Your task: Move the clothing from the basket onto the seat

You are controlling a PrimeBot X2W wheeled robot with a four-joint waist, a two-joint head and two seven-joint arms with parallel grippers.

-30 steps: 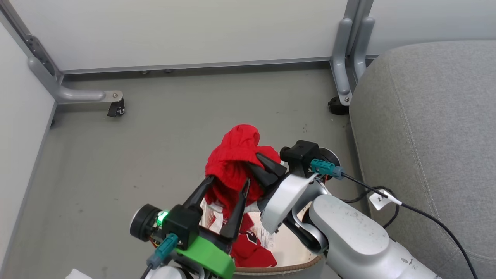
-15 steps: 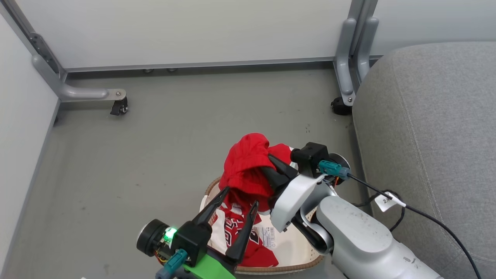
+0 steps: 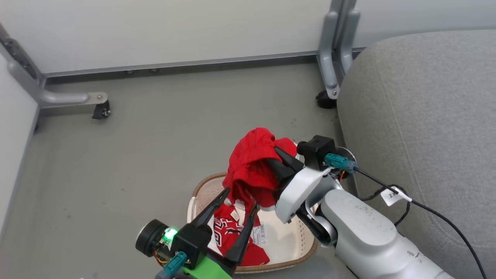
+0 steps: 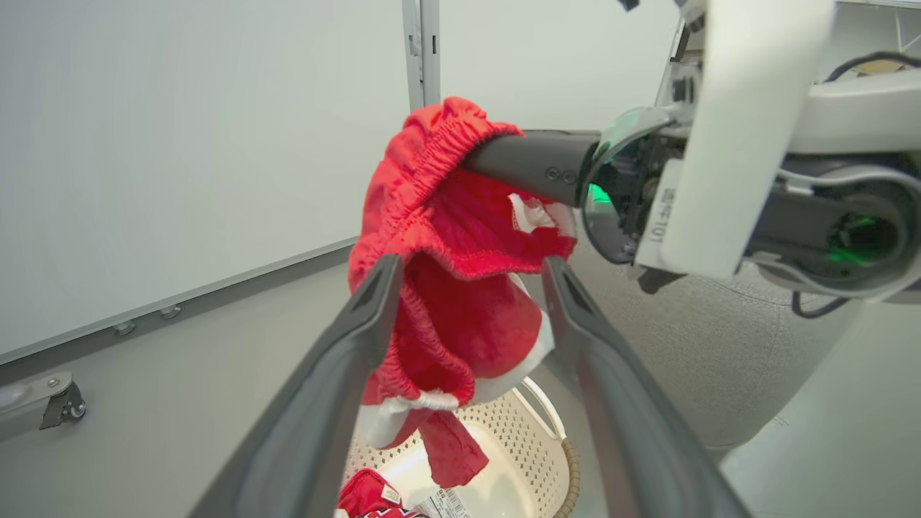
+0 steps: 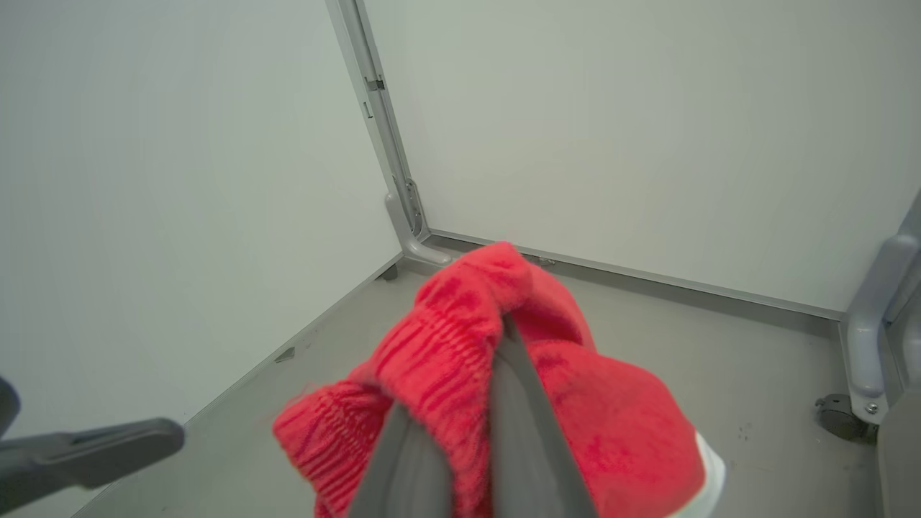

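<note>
A red garment of the clothing [image 3: 252,166] with white trim hangs bunched above the basket [image 3: 286,240], and my right gripper [image 3: 273,157] is shut on its elastic waistband. In the right wrist view the garment [image 5: 460,374] drapes over the closed right gripper [image 5: 504,338]. My left gripper [image 3: 242,197] stands open just below and in front of the garment, its fingers either side of the hanging garment [image 4: 446,288] in the left wrist view, not gripping it. A red jersey with white lettering [image 3: 232,232] lies in the basket. The grey seat [image 3: 418,116] rises at the right.
White partition panels close the back and left. Their grey metal legs end in casters [image 3: 100,110] and a post [image 3: 329,77] beside the seat. A black cable with a white tag [image 3: 395,195] runs from my right wrist across the seat's edge. Grey floor surrounds the basket.
The head view has shifted, showing more of the basket. My left gripper has moved only a little and is still open near the hanging garment. The right gripper keeps hold of the garment, a little nearer the seat.
</note>
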